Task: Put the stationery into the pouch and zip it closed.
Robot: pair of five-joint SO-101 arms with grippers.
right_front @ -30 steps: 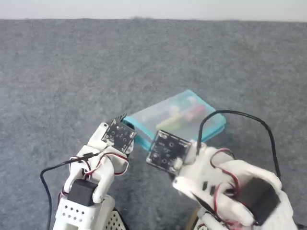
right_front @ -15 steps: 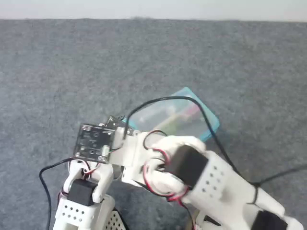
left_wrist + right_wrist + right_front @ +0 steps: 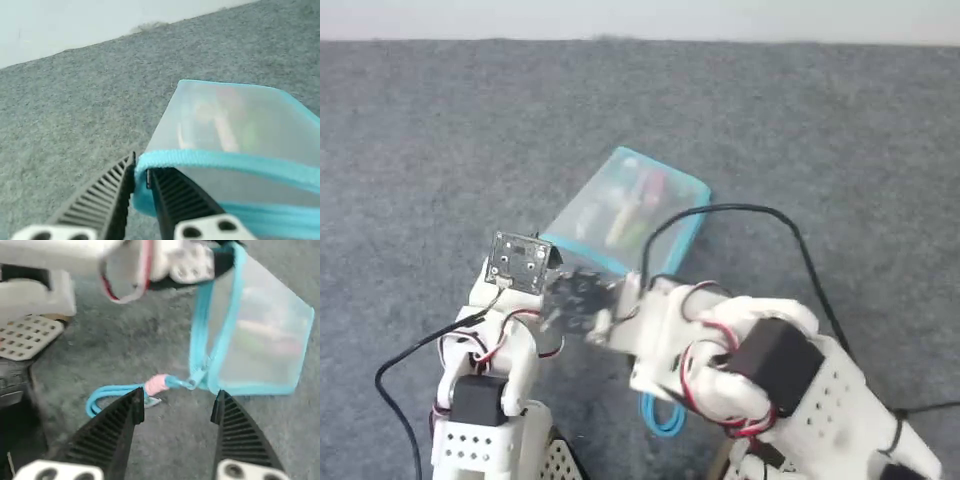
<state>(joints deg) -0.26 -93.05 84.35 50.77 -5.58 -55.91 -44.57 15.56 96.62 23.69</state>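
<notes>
The translucent pouch (image 3: 620, 205) with teal trim lies on the grey carpet, and colourful stationery (image 3: 638, 195) shows through it. In the left wrist view my left gripper (image 3: 140, 174) is shut on the pouch's (image 3: 235, 125) near teal corner. My right gripper (image 3: 176, 402) hangs open above the zipper pull's pink tab (image 3: 157, 384) and its blue cord loop (image 3: 107, 395), touching neither. The pull sits at the end of the pouch's (image 3: 260, 335) zipper edge. The high view shows the blue loop (image 3: 660, 415) under the right arm.
Grey carpet (image 3: 800, 130) stretches all around, with a pale wall along the far edge. The left arm's white base plate (image 3: 25, 335) and body (image 3: 150, 260) stand close to my right gripper. Black cables (image 3: 790, 240) arc over the right arm.
The right arm swung across to the left arm, then drew back near. The pouch has slid left and farther away and turned, its corner still in the left gripper.
</notes>
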